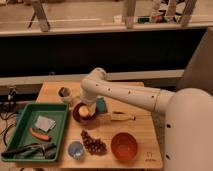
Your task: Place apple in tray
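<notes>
The apple (84, 111) is a small pale yellow-orange fruit resting on the dark maroon round plate (78, 115) in the middle of the wooden table. My gripper (86, 106) hangs from the white arm and reaches down right over the apple. The green tray (21, 121) lies at the left of the table, well left of the plate. It holds a grey packet (45, 123), a red-orange item (39, 134) and dark tongs (30, 149).
Dark red grapes (94, 143) lie at the front centre, a small blue bowl (76, 149) to their left and an orange bowl (124, 146) to their right. A banana (121, 116) lies right of the plate, a teal object (102, 104) behind it, a grey cup (64, 93) at the back left.
</notes>
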Motion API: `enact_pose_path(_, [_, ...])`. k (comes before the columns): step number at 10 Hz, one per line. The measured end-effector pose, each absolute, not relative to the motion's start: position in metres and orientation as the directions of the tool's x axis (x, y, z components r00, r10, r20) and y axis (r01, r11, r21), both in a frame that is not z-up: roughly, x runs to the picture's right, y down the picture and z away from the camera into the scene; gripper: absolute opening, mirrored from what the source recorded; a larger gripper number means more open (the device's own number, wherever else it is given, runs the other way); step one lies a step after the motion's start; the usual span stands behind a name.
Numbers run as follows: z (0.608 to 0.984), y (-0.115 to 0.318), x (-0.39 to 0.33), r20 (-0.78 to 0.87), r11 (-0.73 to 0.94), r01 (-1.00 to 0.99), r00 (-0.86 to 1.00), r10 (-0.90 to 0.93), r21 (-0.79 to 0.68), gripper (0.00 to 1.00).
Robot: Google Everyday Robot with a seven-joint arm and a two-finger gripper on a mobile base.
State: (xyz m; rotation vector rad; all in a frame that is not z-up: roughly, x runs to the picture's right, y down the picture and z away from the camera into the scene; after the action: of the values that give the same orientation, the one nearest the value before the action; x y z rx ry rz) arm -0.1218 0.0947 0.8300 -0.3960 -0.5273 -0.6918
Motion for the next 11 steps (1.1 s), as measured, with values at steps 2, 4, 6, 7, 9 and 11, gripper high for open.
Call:
enact_pose_path(2, [0.834, 0.097, -0.119, 0.584, 0.705, 0.687, 0.650, -0.487, -0.178, 0.80])
enact_pose_path(4, [0.836, 0.099, -0.118, 0.588, 0.702, 0.687, 0.651, -0.480, -0.187, 0.80])
enact_pose_path(6, [0.835, 0.102, -0.118, 0.589, 0.699, 0.688, 0.652, -0.477, -0.195, 0.80])
enact_pose_path(7, [0.835, 0.104, -0.117, 0.587, 0.699, 0.686, 0.656, -0.473, -0.204, 0.80])
enact_pose_path(9, [0.831, 0.111, -0.118, 0.582, 0.695, 0.685, 0.663, -0.471, -0.218, 0.80])
enact_pose_path(11, [0.830, 0.115, -0.119, 0.578, 0.693, 0.684, 0.668, -0.470, -0.227, 0.71])
